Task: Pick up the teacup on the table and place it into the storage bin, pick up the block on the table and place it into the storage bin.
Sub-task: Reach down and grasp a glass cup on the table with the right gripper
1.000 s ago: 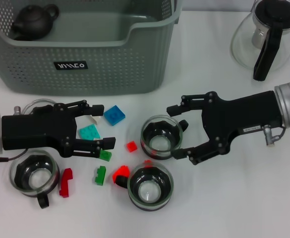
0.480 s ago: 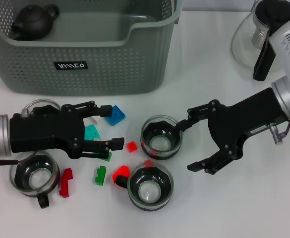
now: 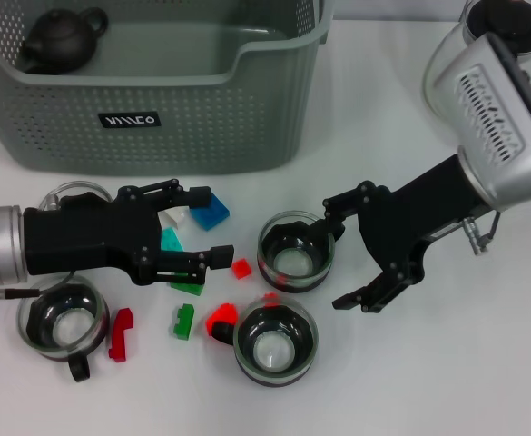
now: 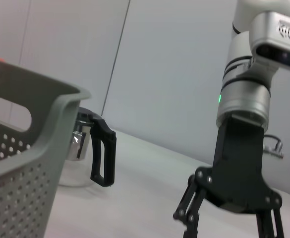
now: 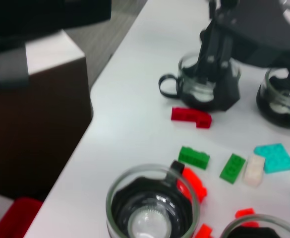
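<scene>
Centrally, on the white table (image 3: 410, 381), a glass teacup (image 3: 295, 252) with a black insert is sitting just in front of the storage bin (image 3: 156, 100); the right gripper (image 3: 344, 247) is reaching in from the right with its fingers spread wide, the upper finger touching or overlapping the cup's rim on its right side, the lower finger hanging apart from it. Nothing is being gripped. A second cup (image 3: 275, 341) is lying nearer the robot, and a third (image 3: 63, 318) is resting at the left beside a red block (image 3: 120, 334).

The left gripper (image 3: 204, 229) is extending from the left over the scattered blocks — its fingers parted, straddling a teal block (image 3: 168, 242), with a blue block (image 3: 212, 212) just beyond its upper fingertip and a green block (image 3: 188, 288) under its lower one. No block is being touched. A small red block (image 3: 240, 268) is lying between this gripper and the central teacup; another green block (image 3: 184, 320) is lying closer to the robot.

Inside the storage bin, a dark teapot (image 3: 61, 38) is sitting in the far left corner. A glass pitcher (image 3: 478, 64) with a black handle is standing at the table's far right, partly hidden by the right arm.
</scene>
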`<action>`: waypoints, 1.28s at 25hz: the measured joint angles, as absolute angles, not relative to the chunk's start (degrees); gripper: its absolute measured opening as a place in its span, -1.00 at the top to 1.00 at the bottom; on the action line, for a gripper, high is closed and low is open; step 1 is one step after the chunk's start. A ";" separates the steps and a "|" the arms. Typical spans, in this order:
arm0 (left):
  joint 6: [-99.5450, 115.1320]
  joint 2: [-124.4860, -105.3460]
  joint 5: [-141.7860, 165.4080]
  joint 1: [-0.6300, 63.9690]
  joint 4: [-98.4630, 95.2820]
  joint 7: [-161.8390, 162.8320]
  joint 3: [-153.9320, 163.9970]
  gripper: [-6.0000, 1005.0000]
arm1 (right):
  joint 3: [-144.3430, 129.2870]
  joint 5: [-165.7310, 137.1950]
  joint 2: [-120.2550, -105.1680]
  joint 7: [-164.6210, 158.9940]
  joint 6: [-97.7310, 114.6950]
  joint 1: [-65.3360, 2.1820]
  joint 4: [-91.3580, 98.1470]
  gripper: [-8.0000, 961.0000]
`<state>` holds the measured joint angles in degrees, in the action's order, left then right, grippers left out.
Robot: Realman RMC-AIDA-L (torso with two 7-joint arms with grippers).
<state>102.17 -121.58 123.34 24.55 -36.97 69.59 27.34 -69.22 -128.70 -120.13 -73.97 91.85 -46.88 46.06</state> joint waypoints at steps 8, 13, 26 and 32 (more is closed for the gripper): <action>102.13 -121.53 122.78 24.35 -36.91 69.56 27.33 -0.84 | -76.06 -128.76 -120.32 -74.00 87.54 -47.40 46.05 -0.96; 102.12 -121.61 122.78 24.31 -36.91 69.58 27.33 -0.84 | -80.21 -128.70 -120.51 -74.11 83.58 -47.54 46.00 -0.96; 102.12 -121.54 122.78 24.56 -36.82 69.59 27.33 -0.83 | -89.09 -128.19 -120.93 -76.39 77.18 -48.78 45.35 -0.96; 102.13 -121.54 122.72 24.47 -36.82 69.57 27.33 -0.83 | -91.47 -128.06 -121.01 -76.80 76.27 -49.43 45.82 -0.96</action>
